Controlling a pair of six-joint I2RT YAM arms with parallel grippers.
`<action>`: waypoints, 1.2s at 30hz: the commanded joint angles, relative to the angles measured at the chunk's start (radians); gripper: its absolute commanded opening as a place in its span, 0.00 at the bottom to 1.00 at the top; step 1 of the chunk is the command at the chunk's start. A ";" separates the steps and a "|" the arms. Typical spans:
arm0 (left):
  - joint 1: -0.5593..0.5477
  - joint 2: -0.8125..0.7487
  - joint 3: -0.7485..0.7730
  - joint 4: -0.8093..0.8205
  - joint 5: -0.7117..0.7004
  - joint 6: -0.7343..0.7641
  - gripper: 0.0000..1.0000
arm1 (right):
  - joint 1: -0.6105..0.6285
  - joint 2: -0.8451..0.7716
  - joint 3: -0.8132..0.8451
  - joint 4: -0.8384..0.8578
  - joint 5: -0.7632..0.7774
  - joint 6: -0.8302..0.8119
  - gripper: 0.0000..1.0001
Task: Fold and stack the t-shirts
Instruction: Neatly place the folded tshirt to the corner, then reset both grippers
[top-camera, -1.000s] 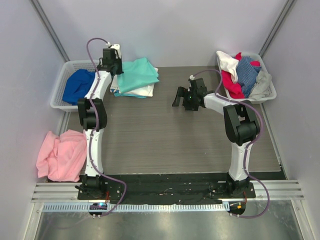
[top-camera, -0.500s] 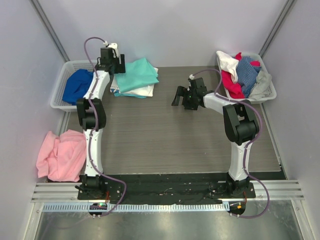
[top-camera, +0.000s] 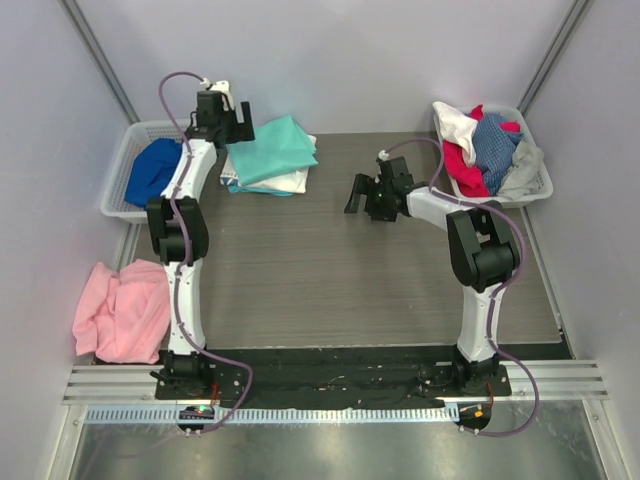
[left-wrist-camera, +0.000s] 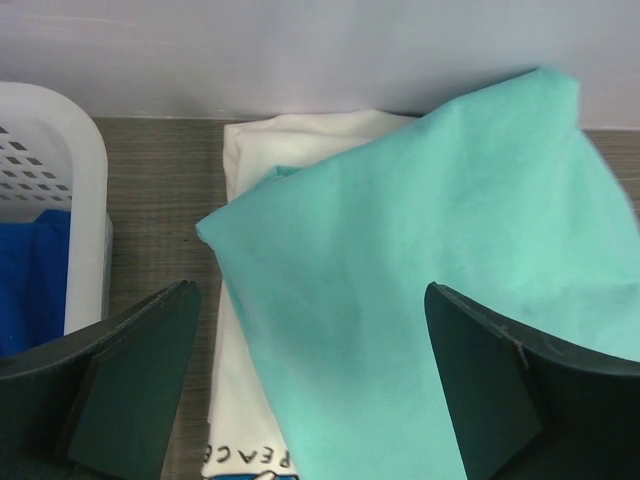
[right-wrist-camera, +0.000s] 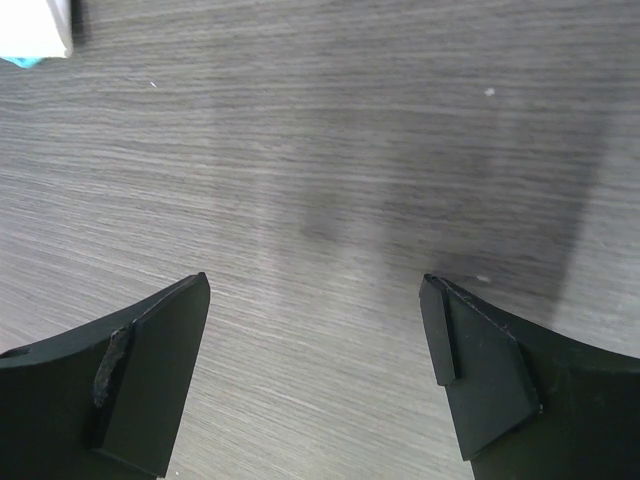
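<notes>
A folded mint-green t-shirt (top-camera: 275, 150) lies askew on top of a folded white t-shirt (top-camera: 292, 183) at the table's far left. My left gripper (top-camera: 226, 122) hovers over the stack's left edge, open and holding nothing. In the left wrist view its gripper (left-wrist-camera: 308, 300) frames the mint-green t-shirt (left-wrist-camera: 430, 250) and the white t-shirt (left-wrist-camera: 285, 150), which carries printed letters. My right gripper (top-camera: 357, 191) stands open over bare table in the middle; the right wrist view shows its gripper (right-wrist-camera: 315, 285) with only wood grain between the fingers.
A white lattice basket (top-camera: 117, 175) at the far left holds a royal blue tee (top-camera: 155, 170). Another basket (top-camera: 541, 185) at the far right holds several crumpled tees, one of them red (top-camera: 462, 162). A pink cloth (top-camera: 125, 308) lies beside the table's left edge.
My left gripper has opened, letting go at the mint-green t-shirt's left edge, and has drawn up and back a little. The right arm has hardly moved.
</notes>
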 joint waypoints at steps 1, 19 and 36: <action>-0.051 -0.186 -0.022 0.025 0.036 -0.054 1.00 | 0.005 -0.097 -0.031 -0.064 0.093 -0.036 0.99; -0.382 -0.991 -1.120 0.090 -0.368 -0.371 1.00 | 0.115 -0.701 -0.431 -0.153 0.412 0.016 1.00; -0.646 -1.499 -1.674 0.047 -0.589 -0.562 1.00 | 0.321 -1.088 -0.740 -0.225 0.626 0.163 1.00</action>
